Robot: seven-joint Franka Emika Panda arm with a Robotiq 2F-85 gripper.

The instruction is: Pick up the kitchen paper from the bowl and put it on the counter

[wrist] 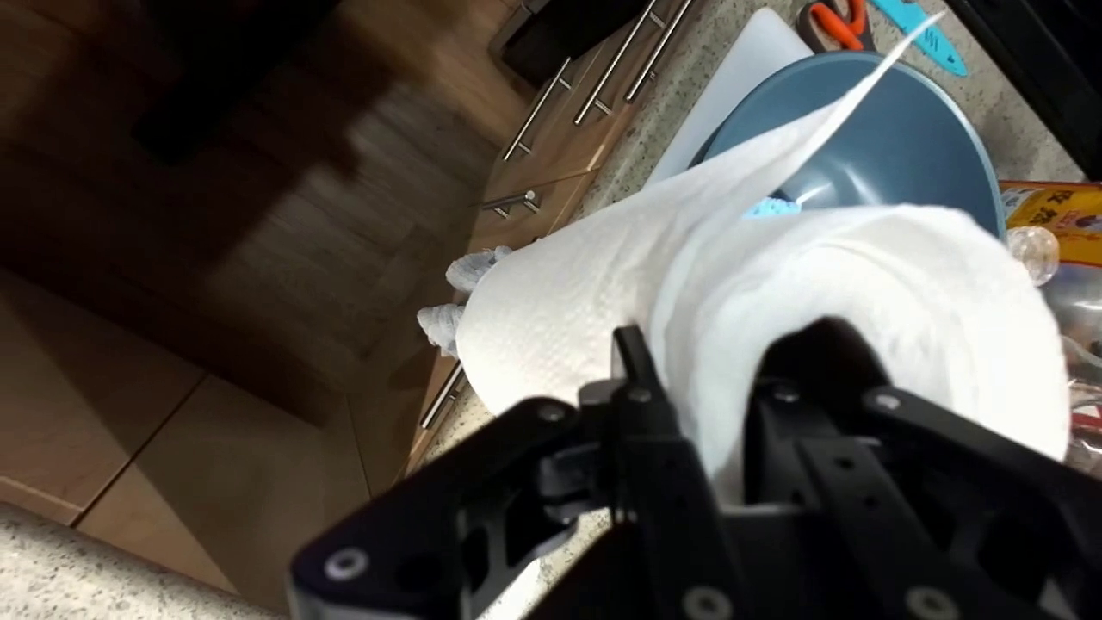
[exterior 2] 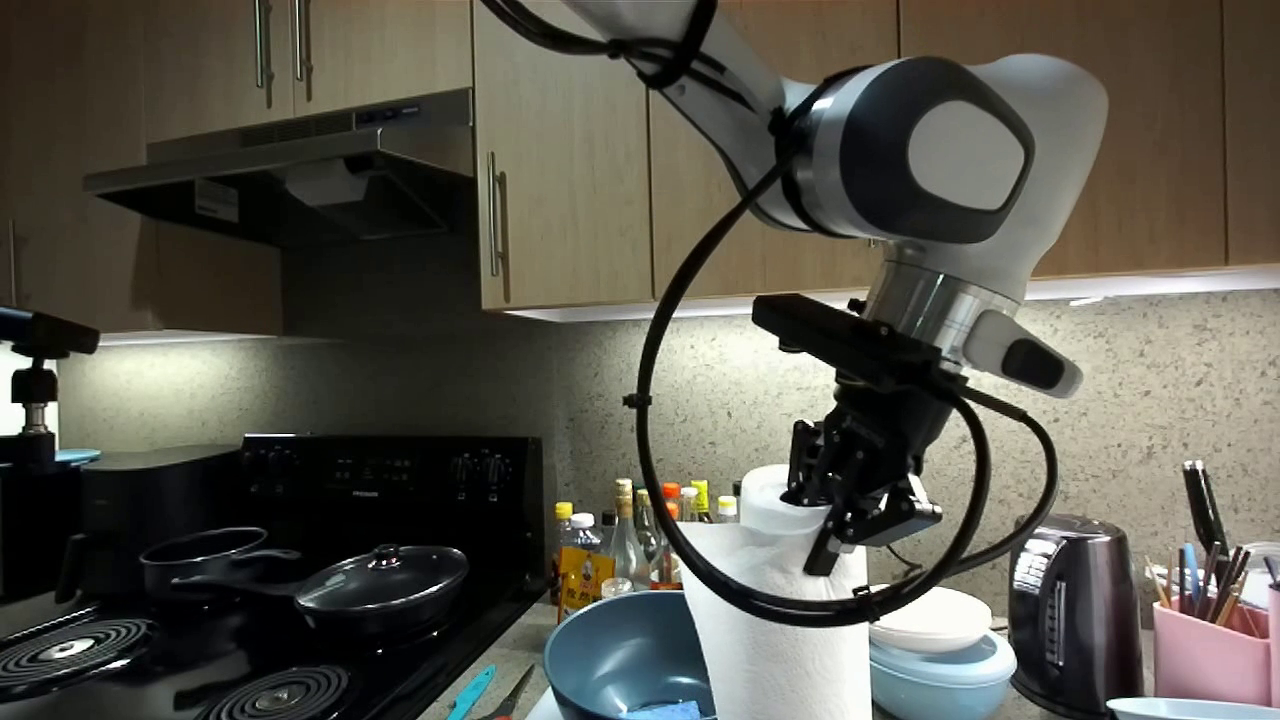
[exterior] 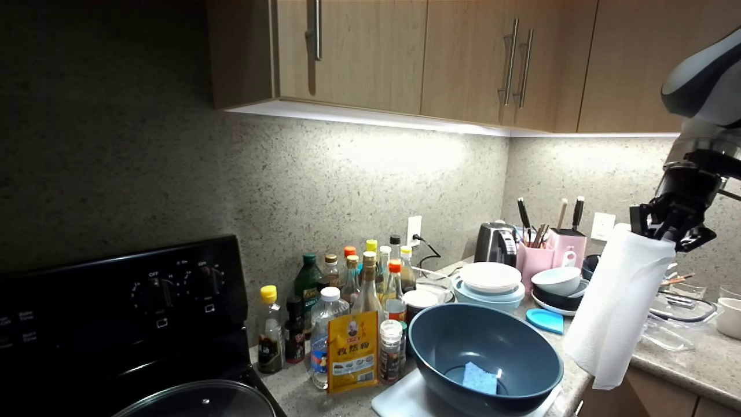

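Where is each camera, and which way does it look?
An exterior view: off the arm, facing bowl and bottles; gripper and some arm show.
An exterior view: outside, facing stove and cupboards; gripper and more arm show.
Wrist view: on the wrist, looking down at kitchen paper; gripper fingers show.
Both exterior views share the kettle.

White arm (exterior 2: 965,155), screw-studded black claw (wrist: 726,344)

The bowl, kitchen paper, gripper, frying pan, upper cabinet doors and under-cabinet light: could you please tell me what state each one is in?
Bowl: upright, blue sponge inside.
Kitchen paper: out of the bowl, held up tilted, sheet end loose.
Gripper: closed on the paper's upper end.
Frying pan: lidded.
Upper cabinet doors: closed.
Under-cabinet light: on.
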